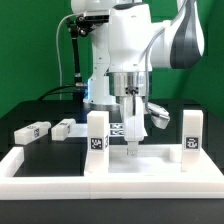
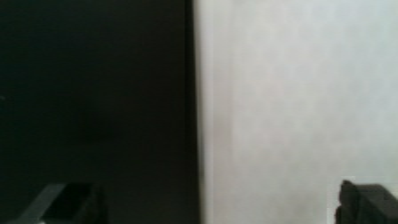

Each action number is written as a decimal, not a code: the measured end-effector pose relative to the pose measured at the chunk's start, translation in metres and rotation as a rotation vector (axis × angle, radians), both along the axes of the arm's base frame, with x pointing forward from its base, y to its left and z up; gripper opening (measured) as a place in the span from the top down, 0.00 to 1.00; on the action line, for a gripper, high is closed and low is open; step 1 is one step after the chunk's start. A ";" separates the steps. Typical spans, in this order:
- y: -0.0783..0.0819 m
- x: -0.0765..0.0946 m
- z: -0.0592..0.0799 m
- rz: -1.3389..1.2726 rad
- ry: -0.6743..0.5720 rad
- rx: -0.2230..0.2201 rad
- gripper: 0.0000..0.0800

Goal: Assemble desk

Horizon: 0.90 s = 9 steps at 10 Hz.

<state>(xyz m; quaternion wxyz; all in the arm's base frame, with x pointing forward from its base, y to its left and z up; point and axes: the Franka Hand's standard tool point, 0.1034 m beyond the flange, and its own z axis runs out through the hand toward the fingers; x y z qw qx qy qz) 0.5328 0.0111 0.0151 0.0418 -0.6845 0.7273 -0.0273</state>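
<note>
The white desk panel (image 1: 150, 160) lies flat at the front of the black table. Two white leg posts stand upright on it, one at the exterior view's left (image 1: 97, 131) and one at the right (image 1: 190, 131), each with a tag. Two more tagged legs (image 1: 32, 131) (image 1: 63, 127) lie loose on the table at the left. My gripper (image 1: 130, 148) points straight down between the upright posts, just above the panel. In the wrist view the panel (image 2: 294, 100) fills one half and black table the other. My gripper (image 2: 214, 205) is open, with one fingertip (image 2: 63, 203) over the table.
The long low white border rail (image 1: 60, 178) runs along the front and up the left side. The marker board (image 1: 117, 128) lies behind the panel near the arm's base. A green backdrop stands behind.
</note>
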 end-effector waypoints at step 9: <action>0.000 0.000 -0.001 0.000 0.010 0.004 0.85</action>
